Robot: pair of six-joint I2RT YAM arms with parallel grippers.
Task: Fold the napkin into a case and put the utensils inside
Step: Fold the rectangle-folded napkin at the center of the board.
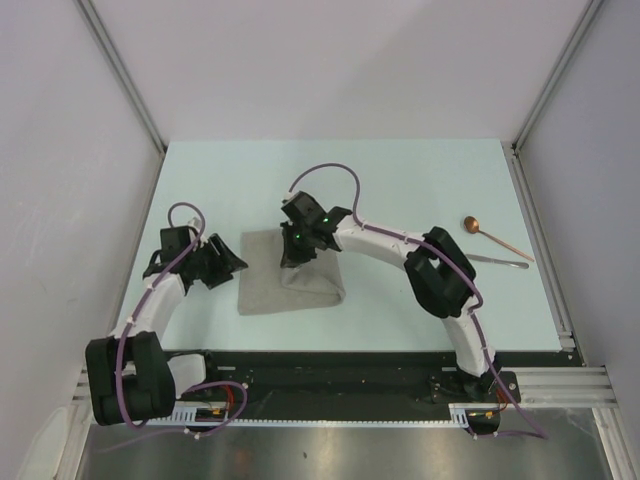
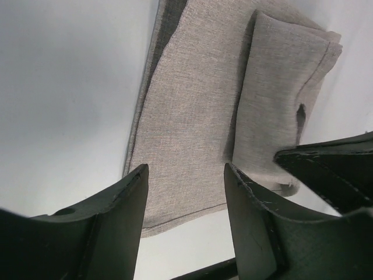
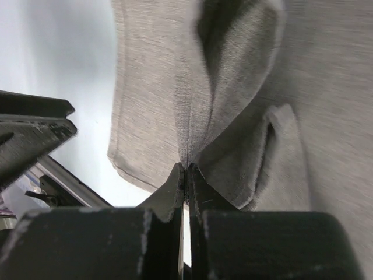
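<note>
Right fingers [image 3: 185,178]: clenched on a raised fold of the napkin [image 1: 262,285].
Left fingers [image 1: 232,264]: released, napkin's edge just ahead of them.

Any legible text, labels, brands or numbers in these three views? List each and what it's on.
None readable.
The napkin is plain fabric with no print.
The copper spoon shows no mark.
The fine ticks on the front rail are too small to read.
</note>
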